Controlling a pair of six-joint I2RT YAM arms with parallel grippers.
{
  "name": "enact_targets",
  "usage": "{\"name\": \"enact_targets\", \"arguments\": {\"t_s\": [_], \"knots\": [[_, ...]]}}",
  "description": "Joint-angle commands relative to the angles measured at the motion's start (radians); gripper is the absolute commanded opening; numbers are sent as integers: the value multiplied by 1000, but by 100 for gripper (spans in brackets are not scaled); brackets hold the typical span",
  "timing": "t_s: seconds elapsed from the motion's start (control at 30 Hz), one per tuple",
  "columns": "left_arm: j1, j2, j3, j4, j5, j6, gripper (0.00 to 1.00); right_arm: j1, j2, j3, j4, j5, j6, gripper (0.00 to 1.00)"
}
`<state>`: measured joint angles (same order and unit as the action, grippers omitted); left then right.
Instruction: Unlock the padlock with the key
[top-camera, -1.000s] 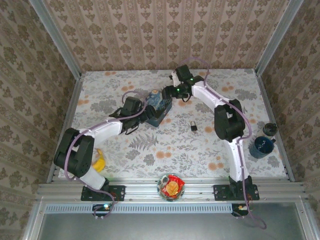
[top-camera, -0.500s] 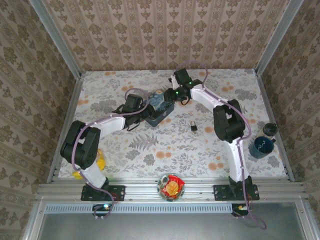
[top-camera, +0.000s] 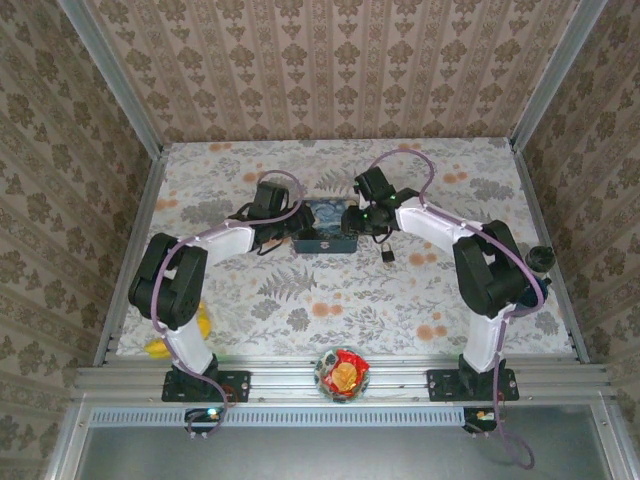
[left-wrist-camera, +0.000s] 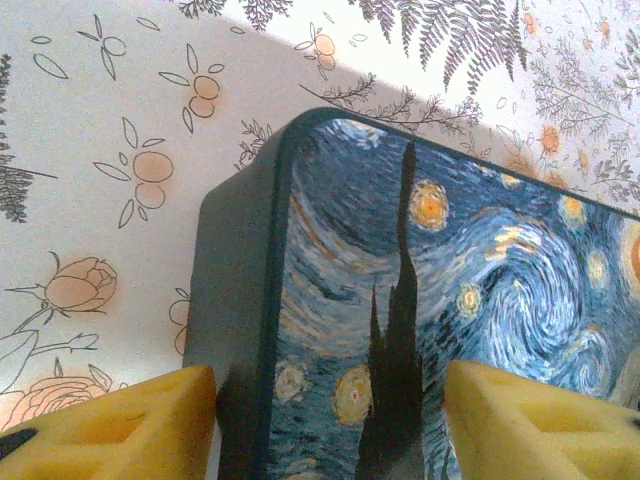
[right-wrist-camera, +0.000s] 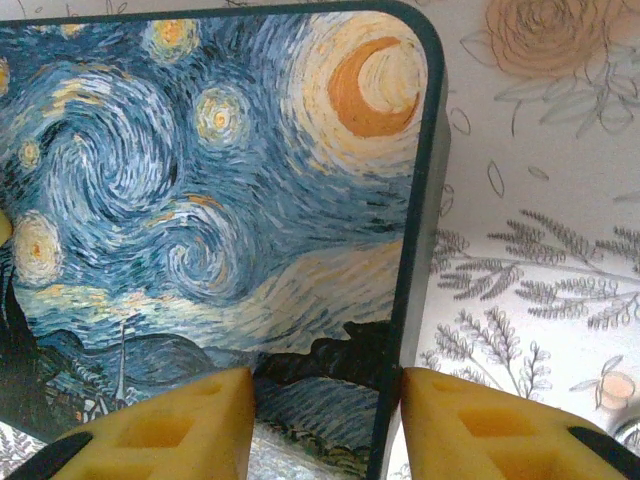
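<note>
A tiny dark padlock (top-camera: 386, 254) with a silvery part lies on the floral tablecloth, just right of a blue starry-night box (top-camera: 325, 226). The key is hidden. My left gripper (top-camera: 291, 236) is at the box's left end. In the left wrist view its yellow fingers (left-wrist-camera: 110, 425) straddle that end (left-wrist-camera: 400, 300), one against the grey side wall, the other over the painted lid. My right gripper (top-camera: 352, 222) is at the box's right end. There its fingers (right-wrist-camera: 500, 425) pinch the lid's edge (right-wrist-camera: 300, 200), one on the painted top, one on the side wall.
A bowl of wrapped snacks (top-camera: 341, 372) sits at the near edge between the arm bases. A yellow object (top-camera: 200, 325) lies by the left arm's base. A dark cup (top-camera: 541, 258) stands at the right edge behind the right arm. Walls close in the table's sides.
The box has turned from a diagonal to lying level across the table. Both grippers narrowed onto its ends. The right arm swung toward me and now covers the blue mug.
</note>
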<state>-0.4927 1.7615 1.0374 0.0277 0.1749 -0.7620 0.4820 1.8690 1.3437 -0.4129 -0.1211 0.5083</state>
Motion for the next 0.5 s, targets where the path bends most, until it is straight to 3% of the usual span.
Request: {"name": "enact_targets", "arguments": {"t_s": [0.0, 0.17, 0.37, 0.47], "knots": [[-18, -9, -10, -8, 40, 12, 61, 26, -15, -47, -22, 29, 47, 48], [-15, -54, -37, -23, 13, 11, 71, 25, -37, -32, -67, 79, 39, 65], [17, -184, -43, -104, -59, 73, 100, 15, -151, -55, -99, 152, 20, 78], [29, -289, -56, -159, -129, 130, 100, 2, -235, -93, -113, 204, 9, 81]]}}
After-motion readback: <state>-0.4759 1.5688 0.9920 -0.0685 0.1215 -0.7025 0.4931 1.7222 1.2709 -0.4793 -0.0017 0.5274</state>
